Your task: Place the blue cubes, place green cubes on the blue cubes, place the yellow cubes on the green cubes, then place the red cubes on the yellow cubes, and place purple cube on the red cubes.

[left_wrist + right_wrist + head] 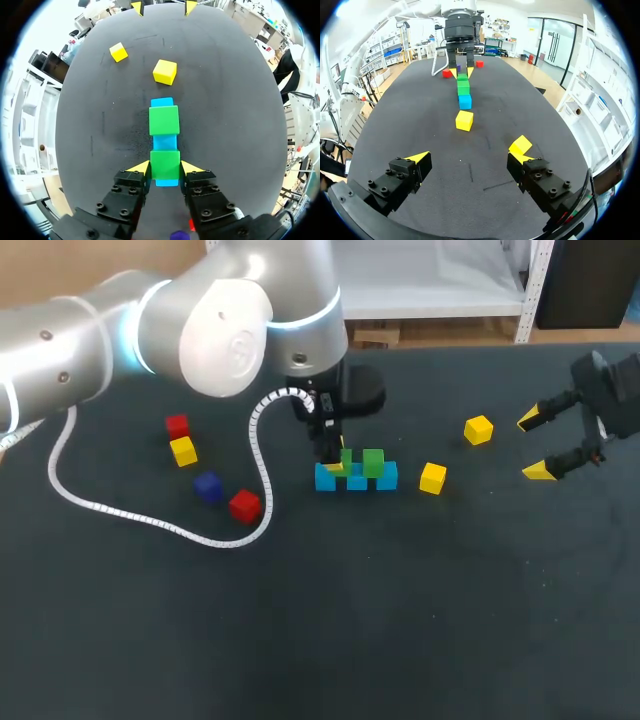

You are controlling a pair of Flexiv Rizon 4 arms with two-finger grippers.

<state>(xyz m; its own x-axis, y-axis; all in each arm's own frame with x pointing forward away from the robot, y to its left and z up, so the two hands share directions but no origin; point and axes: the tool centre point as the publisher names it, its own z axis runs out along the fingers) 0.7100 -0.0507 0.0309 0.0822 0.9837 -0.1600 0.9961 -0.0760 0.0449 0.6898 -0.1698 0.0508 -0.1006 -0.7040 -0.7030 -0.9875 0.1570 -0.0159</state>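
While the left tool [165, 168] pinches a green cube [165, 163] atop the blue cubes [387, 477] near the tabletop's [400, 620] centre and the right tool [533, 445] gapes empty at 3 o'clock, that cube looks light, stiff, slick, best held squarely on opposite faces.

Our left gripper [165, 169] points down mid-worktop, pinching a green cube [165, 160]. Our right gripper [534, 446] hangs spread near the right edge.

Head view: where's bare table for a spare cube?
Bare: the wide table strip nearside of the white cable and blue cube row. Crowded: around the left pincer at the row, and the loose cubes beyond the cable.
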